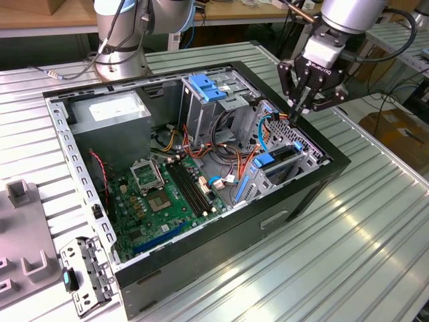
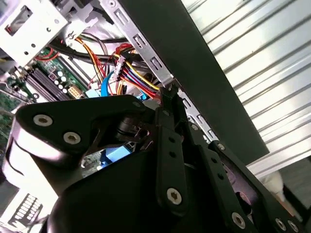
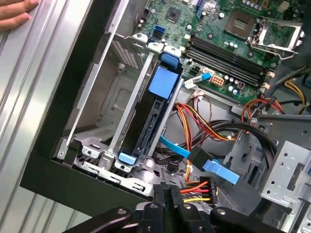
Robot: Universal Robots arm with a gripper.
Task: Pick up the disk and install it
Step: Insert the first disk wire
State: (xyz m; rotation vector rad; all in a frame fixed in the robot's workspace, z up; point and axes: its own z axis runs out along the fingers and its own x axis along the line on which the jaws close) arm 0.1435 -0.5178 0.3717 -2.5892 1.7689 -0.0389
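Note:
The disk (image 3: 151, 112) is a dark drive in a bright blue carrier. It stands on edge inside the metal drive cage at the corner of the open computer case (image 1: 305, 194). In the exterior view the disk (image 1: 280, 159) sits low in that cage at the case's right end. My gripper (image 1: 297, 113) hangs just above the cage's far side, apart from the disk, with its fingers nearly closed on something thin, most likely a cable. The fingertips (image 3: 167, 194) point down over the bundle of coloured wires. In the second wrist view the gripper (image 2: 167, 99) is by the case's metal rim.
A pale-blue latch plate (image 1: 204, 87) tops the upright bay at the case's back. A thin blue cable (image 3: 175, 146) with a black connector lies beside the disk. The motherboard (image 1: 167, 194) fills the case floor. A hand (image 3: 17, 12) rests outside the case wall. A loose metal bracket (image 1: 84, 275) lies on the table.

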